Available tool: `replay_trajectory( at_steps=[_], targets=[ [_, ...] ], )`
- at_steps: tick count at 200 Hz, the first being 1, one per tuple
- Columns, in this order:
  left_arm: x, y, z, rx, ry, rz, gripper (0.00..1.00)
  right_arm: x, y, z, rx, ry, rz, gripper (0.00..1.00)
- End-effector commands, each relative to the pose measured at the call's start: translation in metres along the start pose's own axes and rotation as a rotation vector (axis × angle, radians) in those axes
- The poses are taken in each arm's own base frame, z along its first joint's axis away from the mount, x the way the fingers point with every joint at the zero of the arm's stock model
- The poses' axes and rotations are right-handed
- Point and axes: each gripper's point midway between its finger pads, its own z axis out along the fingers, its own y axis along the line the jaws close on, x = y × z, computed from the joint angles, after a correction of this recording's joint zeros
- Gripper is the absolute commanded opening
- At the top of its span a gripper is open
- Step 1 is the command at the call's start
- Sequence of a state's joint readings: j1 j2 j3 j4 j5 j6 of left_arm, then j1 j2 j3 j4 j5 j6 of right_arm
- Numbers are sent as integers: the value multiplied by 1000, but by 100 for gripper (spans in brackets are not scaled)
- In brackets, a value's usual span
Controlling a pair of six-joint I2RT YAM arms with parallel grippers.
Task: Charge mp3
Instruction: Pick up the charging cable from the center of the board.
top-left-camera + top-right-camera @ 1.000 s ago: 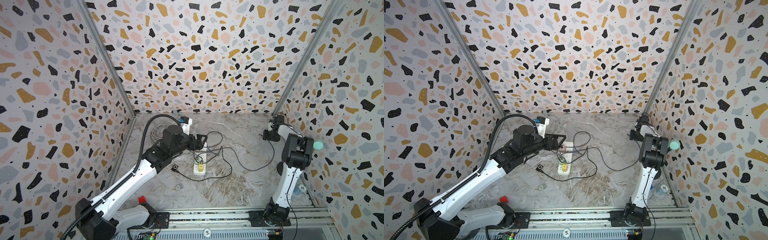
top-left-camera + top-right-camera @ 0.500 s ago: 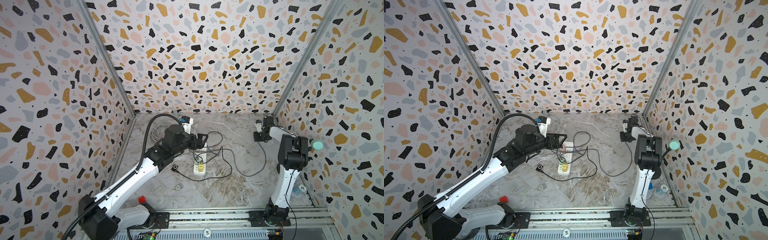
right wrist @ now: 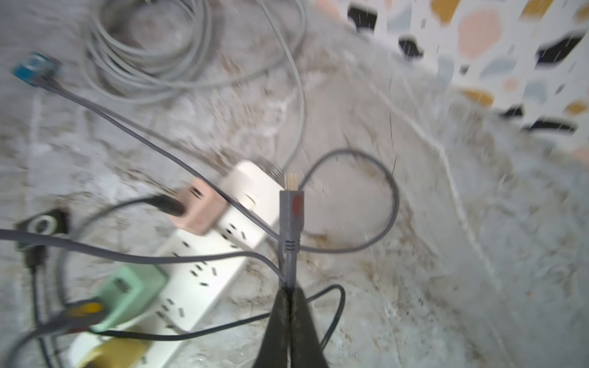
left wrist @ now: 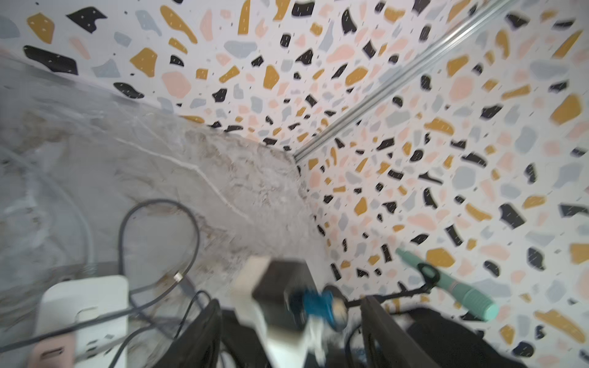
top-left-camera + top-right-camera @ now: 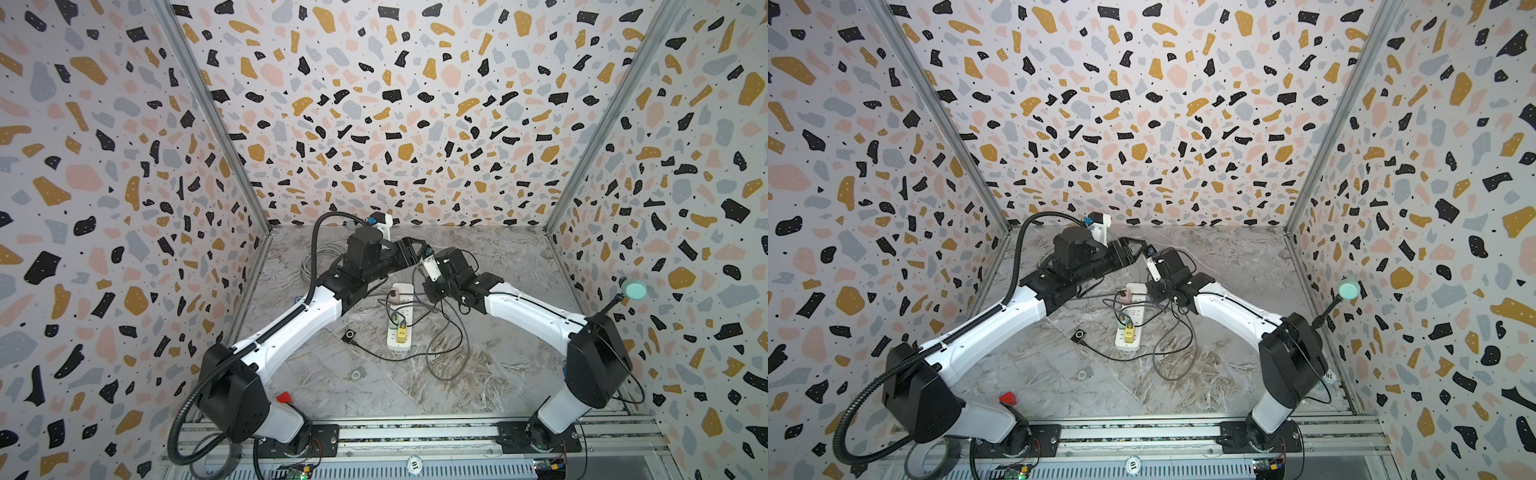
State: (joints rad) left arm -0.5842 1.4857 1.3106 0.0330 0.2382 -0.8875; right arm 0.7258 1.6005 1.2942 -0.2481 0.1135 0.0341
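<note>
Right gripper (image 3: 290,288) pinches the grey cable (image 3: 291,216) just below its plug, mid-frame (a blurry shot, mind). Left gripper (image 4: 290,301) shows jaws apart. The mp3 player (image 5: 348,336) lies centre frame, just left of the power strip (image 5: 405,309).

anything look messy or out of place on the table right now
Nothing looks broken or spilled, but the dark cables lie in a loose tangle, looping across the white power strip. The right gripper has its jaws shut on the grey USB plug, whose own lead runs back through that tangle, so it could snag.
</note>
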Motion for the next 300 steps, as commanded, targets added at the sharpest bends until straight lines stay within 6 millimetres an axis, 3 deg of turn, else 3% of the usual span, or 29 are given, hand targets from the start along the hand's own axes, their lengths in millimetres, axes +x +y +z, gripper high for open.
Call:
replay_trajectory(
  at_steps=[1,40,86,163,244,279,300],
  targets=[
    [-25,-40,-13,130,-29,-144,67,-33,-1,-35,59,-66,-74,0],
    [-22,-14,-48,-5,-72,-210,68,-56,20,-72,23,-159,-165,0],
    [-15,20,-79,-149,-99,-244,73,-63,34,-86,-20,-184,-208,0],
    [25,39,-59,-138,64,-289,63,-68,58,-94,-100,-185,-288,0],
    [34,45,-60,-132,79,-321,50,-62,72,-86,-119,-164,-319,0],
    [33,47,-60,-127,61,-328,38,-60,76,-87,-129,-160,-325,0],
    [33,47,-60,-119,51,-336,24,-59,80,-88,-139,-160,-329,0]
  ],
)
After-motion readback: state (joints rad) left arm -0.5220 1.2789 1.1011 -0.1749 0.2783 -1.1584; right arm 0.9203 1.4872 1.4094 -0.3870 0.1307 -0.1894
